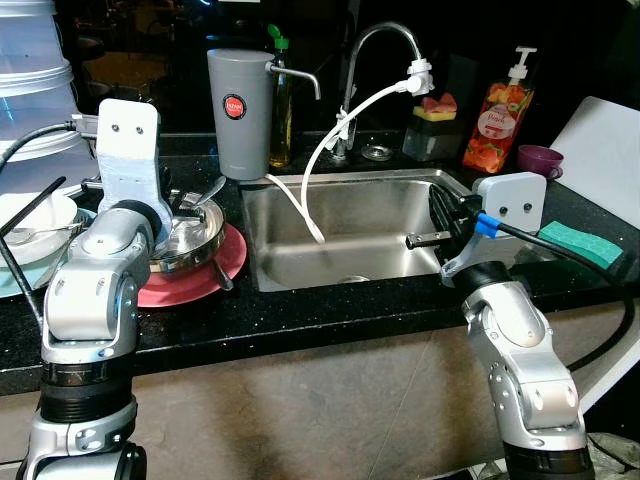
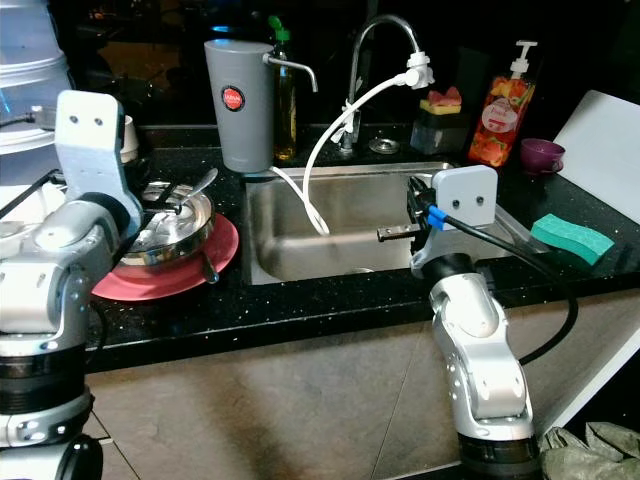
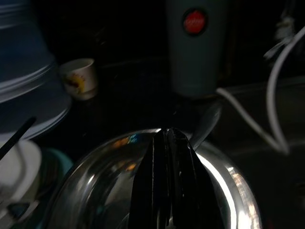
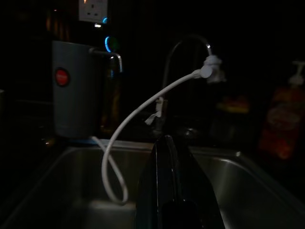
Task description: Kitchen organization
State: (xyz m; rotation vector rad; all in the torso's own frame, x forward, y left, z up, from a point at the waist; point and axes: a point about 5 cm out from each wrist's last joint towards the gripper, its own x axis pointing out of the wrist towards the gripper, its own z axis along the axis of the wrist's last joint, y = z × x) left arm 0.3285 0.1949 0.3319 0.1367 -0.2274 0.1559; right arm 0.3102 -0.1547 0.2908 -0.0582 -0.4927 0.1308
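A steel bowl (image 1: pixel 195 238) with a spoon (image 1: pixel 207 190) in it rests on a red plate (image 1: pixel 205 278) on the black counter, left of the sink (image 1: pixel 350 225). My left gripper (image 3: pixel 167 136) hovers over that bowl near its far rim, with its fingers pressed together and nothing seen between them. My right gripper (image 1: pixel 413 240) reaches out level over the right part of the sink basin, pointing to the back, and is also shut and empty. The sink basin holds only the end of a white hose (image 1: pixel 300 205).
A grey filter jug (image 1: pixel 240 110), a faucet (image 1: pixel 385 40) and a soap bottle (image 1: pixel 497 115) line the back. A green sponge (image 1: pixel 580 243), a purple cup (image 1: pixel 540 158) and a white board (image 1: pixel 610 140) are at right. A white bowl (image 1: pixel 35 215) and stacked tubs (image 1: pixel 30 80) are at left.
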